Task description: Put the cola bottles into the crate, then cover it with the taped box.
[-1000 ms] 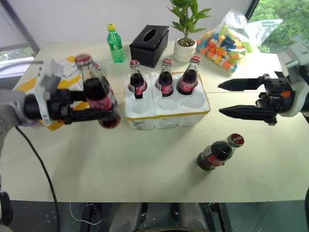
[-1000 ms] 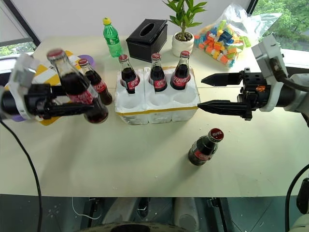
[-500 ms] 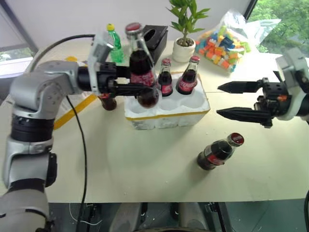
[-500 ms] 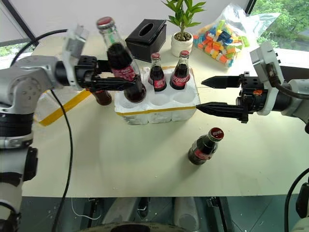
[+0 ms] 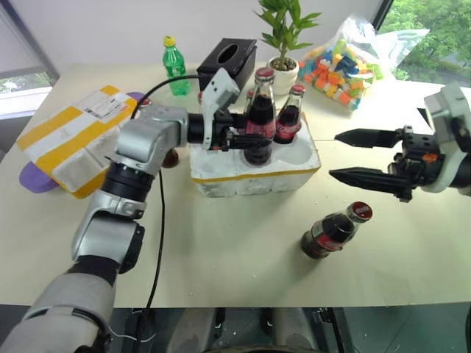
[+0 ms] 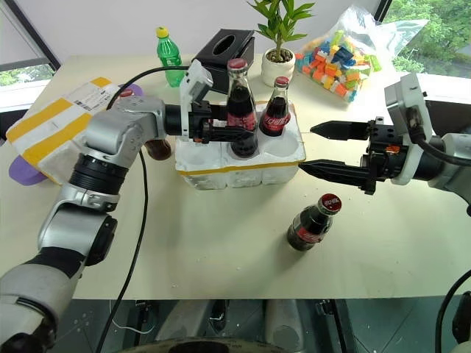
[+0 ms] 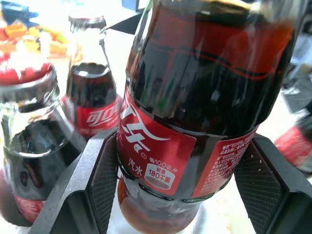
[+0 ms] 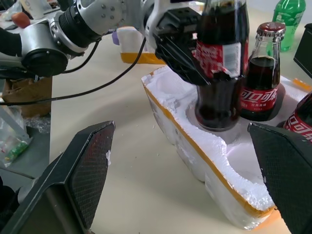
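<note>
Left hand [image 5: 239, 137] — now over crate [image 5: 254, 173], gripping cola bottle [image 5: 259, 116]; right hand [image 5: 352, 156] open.

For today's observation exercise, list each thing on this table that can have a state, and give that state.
Left gripper: shut on held cola bottle, upright, over the crate's front middle well.
Right gripper: open, holding nothing.
Crate: uncovered, front wells unfilled.
Back-row bottle: standing in its well.
Front-edge bottle: standing on the table, capped.
Taped box: lying aside, off the crate.

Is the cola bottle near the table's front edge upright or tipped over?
Upright: the cola bottle stands on its base on the table, cap up.
</note>
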Action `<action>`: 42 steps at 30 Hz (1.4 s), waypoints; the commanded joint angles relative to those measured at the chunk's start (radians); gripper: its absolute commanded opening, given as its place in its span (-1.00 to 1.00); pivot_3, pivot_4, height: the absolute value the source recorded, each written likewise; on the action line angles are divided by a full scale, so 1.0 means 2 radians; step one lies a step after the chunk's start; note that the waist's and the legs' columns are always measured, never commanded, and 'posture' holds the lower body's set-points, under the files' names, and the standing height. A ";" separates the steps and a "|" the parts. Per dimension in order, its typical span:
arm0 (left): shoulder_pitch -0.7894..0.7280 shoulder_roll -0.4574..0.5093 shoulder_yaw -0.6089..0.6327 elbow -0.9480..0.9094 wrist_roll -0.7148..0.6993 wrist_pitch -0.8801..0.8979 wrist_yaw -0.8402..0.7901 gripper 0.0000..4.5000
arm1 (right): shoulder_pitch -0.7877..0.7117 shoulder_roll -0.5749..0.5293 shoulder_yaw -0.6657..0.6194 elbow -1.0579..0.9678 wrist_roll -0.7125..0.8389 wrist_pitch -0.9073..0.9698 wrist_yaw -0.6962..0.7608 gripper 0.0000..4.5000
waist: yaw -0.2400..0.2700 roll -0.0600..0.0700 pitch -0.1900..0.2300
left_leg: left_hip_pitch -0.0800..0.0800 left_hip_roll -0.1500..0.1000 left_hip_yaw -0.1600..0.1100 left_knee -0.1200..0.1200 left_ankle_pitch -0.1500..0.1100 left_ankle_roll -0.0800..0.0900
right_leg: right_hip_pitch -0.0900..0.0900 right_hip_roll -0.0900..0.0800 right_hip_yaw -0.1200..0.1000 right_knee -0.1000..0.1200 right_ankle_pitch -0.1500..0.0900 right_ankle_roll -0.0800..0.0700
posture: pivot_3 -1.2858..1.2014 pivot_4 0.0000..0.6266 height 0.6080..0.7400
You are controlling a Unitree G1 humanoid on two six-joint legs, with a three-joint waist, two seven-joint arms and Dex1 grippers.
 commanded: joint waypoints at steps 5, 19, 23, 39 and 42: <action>-0.004 -0.021 0.016 -0.003 0.022 -0.028 0.015 0.87 | -0.012 -0.002 -0.010 0.001 0.000 -0.009 -0.019 1.00 | 0.001 0.000 0.000 | 0.000 0.000 0.000 0.000 0.000 0.001 | 0.000 0.000 0.000 0.000 0.000 0.000 | 0.03 -0.52 0.88; 0.059 0.099 0.112 -0.197 -0.071 0.117 0.021 0.97 | -0.059 0.012 0.044 0.053 -0.032 -0.030 -0.007 1.00 | 0.001 0.000 0.000 | 0.000 0.000 0.000 0.001 0.000 -0.001 | 0.000 0.000 0.000 0.002 0.000 0.000 | 0.03 -0.52 0.88; 0.075 0.138 0.151 -0.240 -0.105 0.157 0.027 0.97 | -0.071 0.018 0.057 0.064 -0.041 -0.035 -0.003 1.00 | 0.000 0.000 0.000 | 0.000 -0.001 0.000 0.001 0.000 0.000 | 0.000 0.000 0.000 0.002 0.000 0.000 | 0.03 -0.52 0.88; 0.333 0.172 0.311 -0.354 -0.061 0.174 0.263 0.97 | -0.089 0.009 0.067 0.093 -0.071 -0.042 0.036 1.00 | 0.004 0.000 0.000 | 0.001 0.000 0.000 0.001 -0.001 0.001 | 0.000 0.000 0.001 0.002 0.000 0.000 | 0.03 -0.52 0.88; 0.322 0.118 0.295 -0.327 -0.035 0.148 0.321 0.97 | -0.095 0.011 0.068 0.094 -0.073 -0.040 0.035 1.00 | 0.010 0.000 -0.001 | 0.001 0.000 0.000 0.001 -0.001 0.001 | 0.000 0.000 0.001 0.002 0.000 0.000 | 0.03 -0.52 0.88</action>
